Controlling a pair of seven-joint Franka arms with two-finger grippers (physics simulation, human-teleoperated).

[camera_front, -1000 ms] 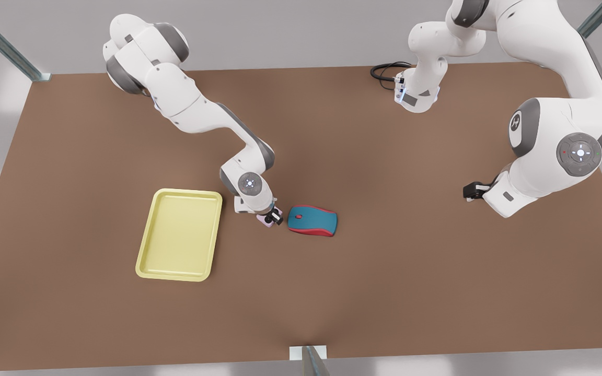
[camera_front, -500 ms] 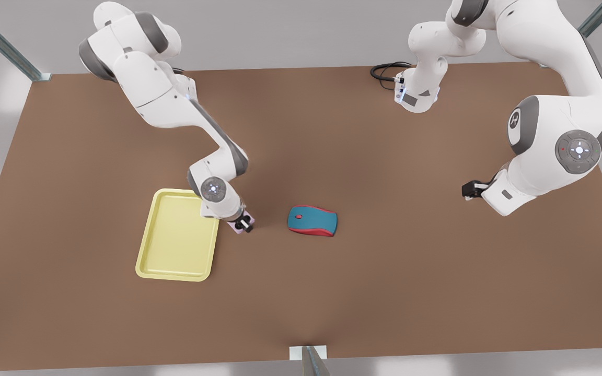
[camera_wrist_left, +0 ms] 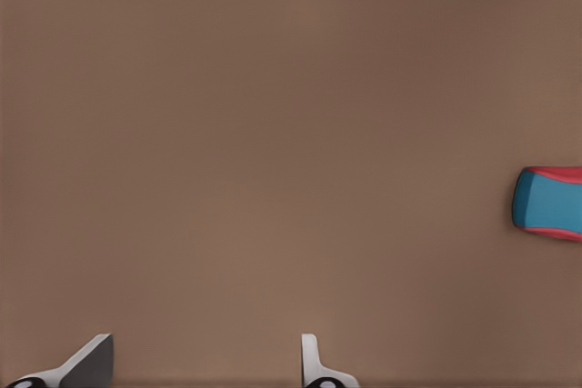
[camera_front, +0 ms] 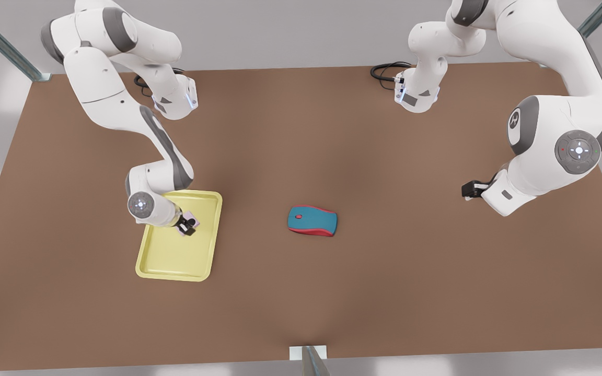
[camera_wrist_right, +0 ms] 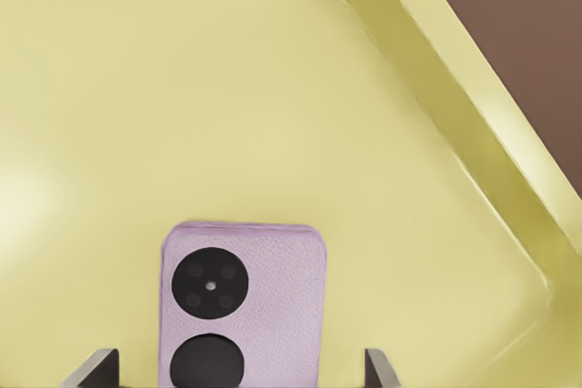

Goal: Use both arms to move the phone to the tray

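The brown table [camera_front: 301,303] carried little: a pale yellow tray [camera_front: 168,261] and, at about 3 o'clock from it and well apart, a blue-and-red computer mouse [camera_front: 312,221]. The phone [camera_front: 189,215] sat over the tray's floor, inside the rim and nearer the far corner on the mouse's side. The right gripper [camera_front: 186,228] was directly above it. In the right wrist view its fingers [camera_wrist_right: 98,368] stood apart, with yellow showing between each one and the phone's edges, so the phone looked let go rather than pinched. The likely trouble from here was a fingertip catching the phone on the way up and dragging it toward the nearby rim, or tipping it onto that rim; a straight lift would avoid this. That arm reached down from 11 o'clock, elbow bent, wrist tilted over the tray. Farther off, at 3 o'clock, the left gripper [camera_front: 469,189] waited low over bare table, jaws apart and holding nothing.
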